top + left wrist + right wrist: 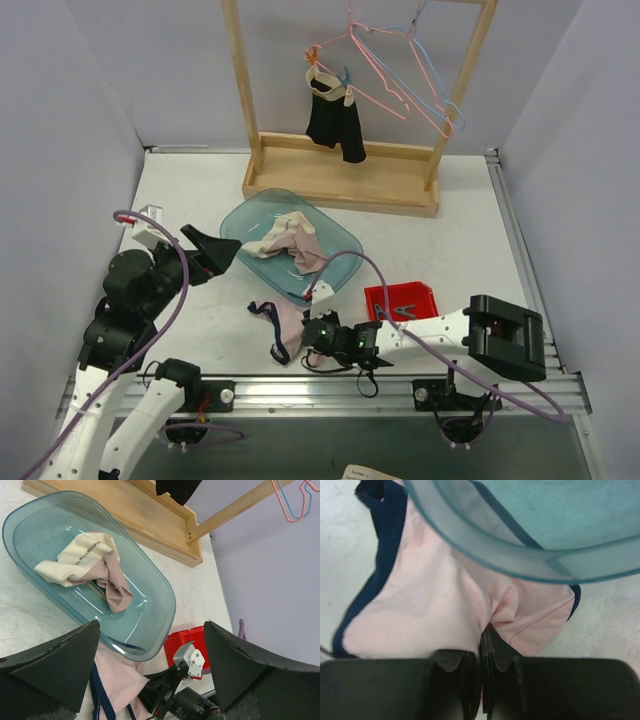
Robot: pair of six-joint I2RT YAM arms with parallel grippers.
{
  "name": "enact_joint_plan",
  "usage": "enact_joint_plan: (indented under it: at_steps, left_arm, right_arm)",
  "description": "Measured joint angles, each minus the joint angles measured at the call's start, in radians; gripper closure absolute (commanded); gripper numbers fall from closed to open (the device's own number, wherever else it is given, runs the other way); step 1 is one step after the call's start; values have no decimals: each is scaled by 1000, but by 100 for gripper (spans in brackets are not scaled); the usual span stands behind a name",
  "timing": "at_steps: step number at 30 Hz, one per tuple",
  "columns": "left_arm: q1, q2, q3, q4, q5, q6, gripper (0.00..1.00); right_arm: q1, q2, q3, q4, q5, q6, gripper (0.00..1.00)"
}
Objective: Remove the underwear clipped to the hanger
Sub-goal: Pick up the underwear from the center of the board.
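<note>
Black underwear with a beige waistband (335, 120) hangs clipped to a pink hanger (375, 75) on the wooden rack (340, 180); its lower edge shows in the left wrist view (177, 487). Pale pink underwear (290, 240) lies in the blue tub (345, 245), also in the left wrist view (92, 562). Dark-trimmed pink underwear (283, 322) lies on the table beside the tub's near edge. My right gripper (308, 345) is shut on its edge, seen close in the right wrist view (485, 630) with the cloth (430, 595) bunched at the fingertips. My left gripper (215, 250) is open and empty beside the tub's left end.
A small red bin (402, 300) sits right of the tub, near my right arm. Pink and blue empty hangers (420, 70) hang on the rack. White walls close in the table on the left, right and back. The tub rim (520, 555) hangs just over the held cloth.
</note>
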Motion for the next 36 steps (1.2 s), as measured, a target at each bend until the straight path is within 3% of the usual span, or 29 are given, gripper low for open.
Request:
enact_joint_plan:
  at_steps: [3, 12, 20, 30, 36]
  left_arm:
    - [0, -10, 0, -7, 0, 2, 6]
    - [0, -19, 2, -7, 0, 2, 6]
    - [0, -20, 2, -6, 4, 2, 6]
    - [0, -20, 2, -6, 14, 5, 6]
    - [0, -20, 2, -5, 30, 6, 6]
  right_arm:
    - [26, -60, -17, -14, -26, -6, 100]
    - [48, -438, -5, -110, -52, -51, 100]
    - [-11, -516, 32, -240, 13, -140, 100]
    - [-200, -512, 392, -229, 91, -396, 100]
    - [-317, -444, 422, -233, 49, -463, 100]
